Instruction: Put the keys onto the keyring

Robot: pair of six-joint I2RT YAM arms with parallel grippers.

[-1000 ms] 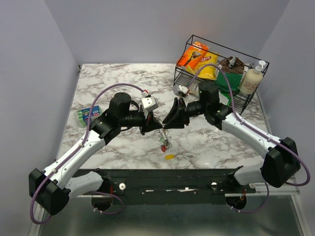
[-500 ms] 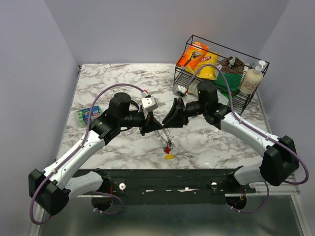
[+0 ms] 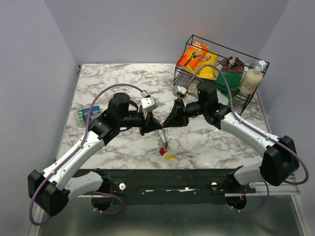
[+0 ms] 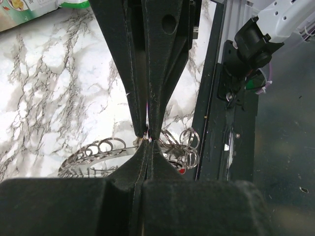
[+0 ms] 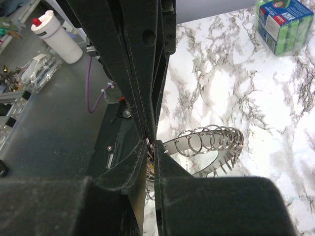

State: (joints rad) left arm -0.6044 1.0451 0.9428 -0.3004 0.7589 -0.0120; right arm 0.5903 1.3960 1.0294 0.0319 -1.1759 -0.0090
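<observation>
Centrally: left gripper (image 4: 149,143), fingers pressed together, clamped on the keyring (image 5: 211,140) wire at their tips. Right gripper (image 5: 152,146) meets it tip to tip from 3 o'clock. Its fingers stand a thin slit apart, and whether they pinch the wire cannot be told.

- Keyring: hangs between both tips above the table (image 3: 113,83), and the fingers hide its middle in both wrist views.
- Keys (image 3: 163,143): a small cluster dangling at 6 o'clock below the tips, red key (image 3: 162,152) lowest. The other colours are too small to read.
- Yellow key (image 3: 170,157): loose on the table, just beside the red one at 4 o'clock.
- Sponge pack (image 3: 88,115): at 9 o'clock.
- Basket (image 3: 231,49): at 2 o'clock, bottle (image 3: 252,79) inside.
</observation>
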